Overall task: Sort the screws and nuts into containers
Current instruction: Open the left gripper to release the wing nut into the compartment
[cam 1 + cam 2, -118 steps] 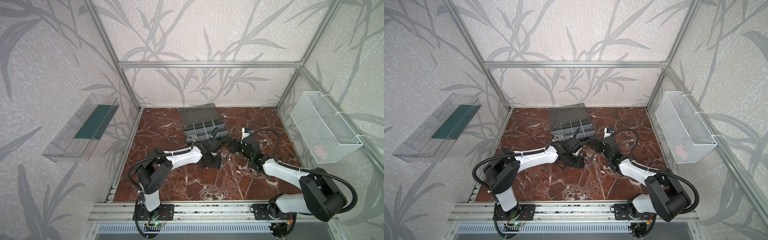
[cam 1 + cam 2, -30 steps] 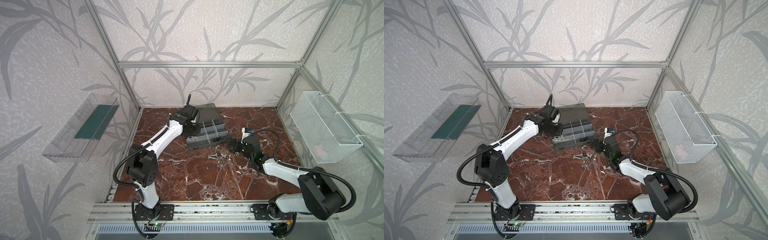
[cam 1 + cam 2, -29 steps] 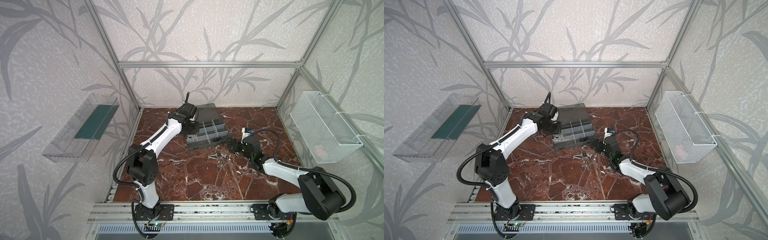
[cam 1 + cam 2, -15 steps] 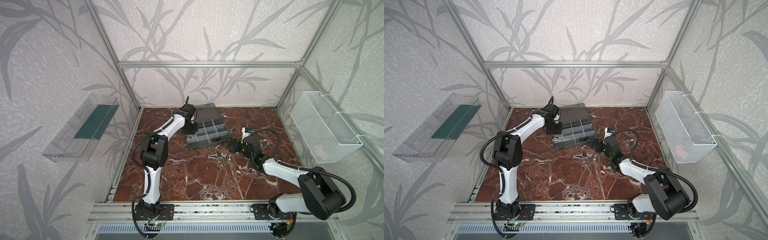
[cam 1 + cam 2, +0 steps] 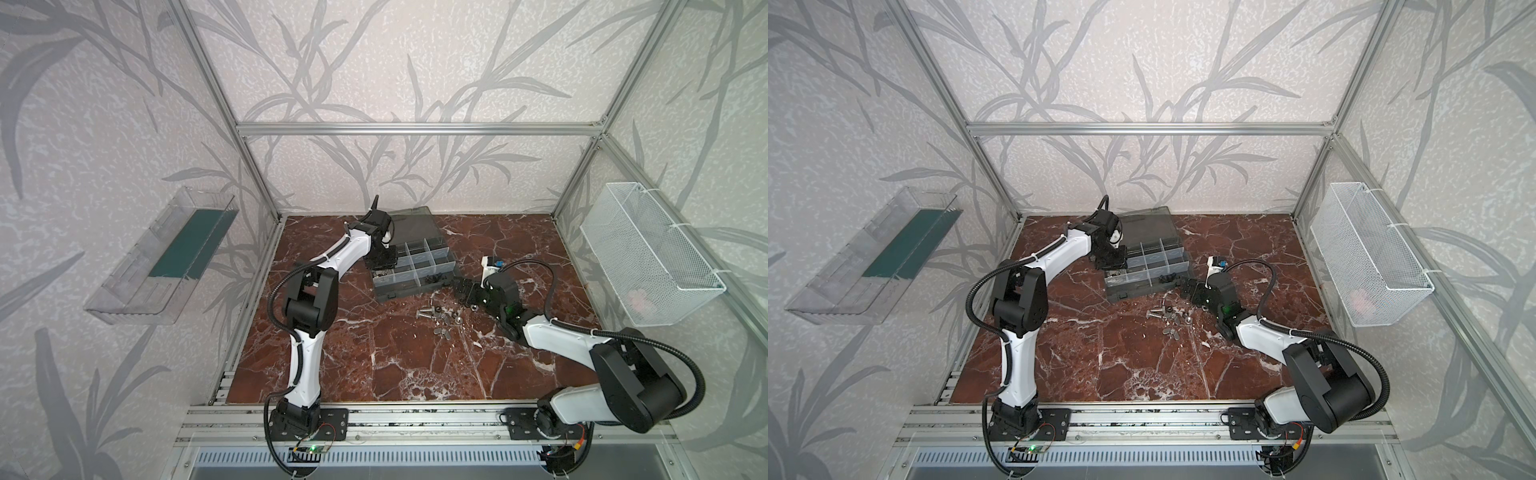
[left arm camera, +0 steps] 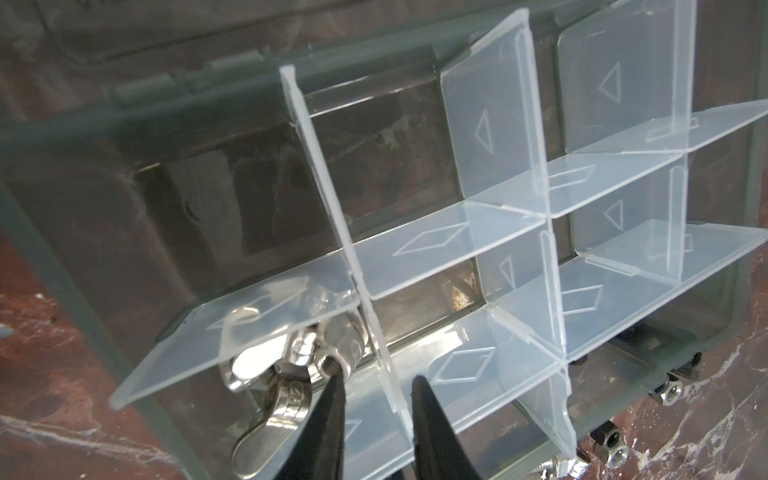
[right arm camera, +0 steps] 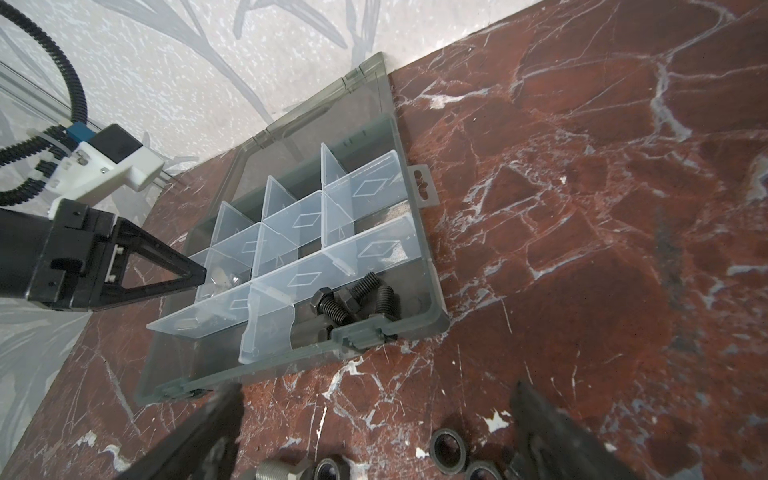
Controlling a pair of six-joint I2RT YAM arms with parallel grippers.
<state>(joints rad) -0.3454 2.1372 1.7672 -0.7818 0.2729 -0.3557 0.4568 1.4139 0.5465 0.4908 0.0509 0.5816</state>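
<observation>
The dark grey organizer case (image 5: 395, 292) (image 5: 1133, 291) lies open at the back middle, its containers split by whitish dividers (image 6: 505, 208). My left gripper (image 5: 380, 264) (image 5: 1113, 261) (image 6: 376, 376) hangs over the case's left-end compartment, jaws a little apart and holding nothing. Silver wing nuts (image 6: 270, 378) lie just under one fingertip. Black bolts (image 7: 349, 301) sit in a front compartment. Loose screws and nuts (image 5: 446, 320) (image 5: 1173, 320) lie on the marble in front of the case. My right gripper (image 5: 459, 286) (image 5: 1188, 291) (image 7: 376, 388) is wide open beside them, above dark ring nuts (image 7: 446, 446).
The case's smoky lid (image 5: 411, 219) lies flat behind it towards the back wall. A white wire basket (image 5: 648, 266) hangs on the right wall and a clear tray (image 5: 166, 257) on the left wall. Aluminium rails run along the table's front edge.
My left gripper went from the loose pile to the case's left end, and its jaws have just parted a little. The left elbow moved forward. The right arm has not moved.
</observation>
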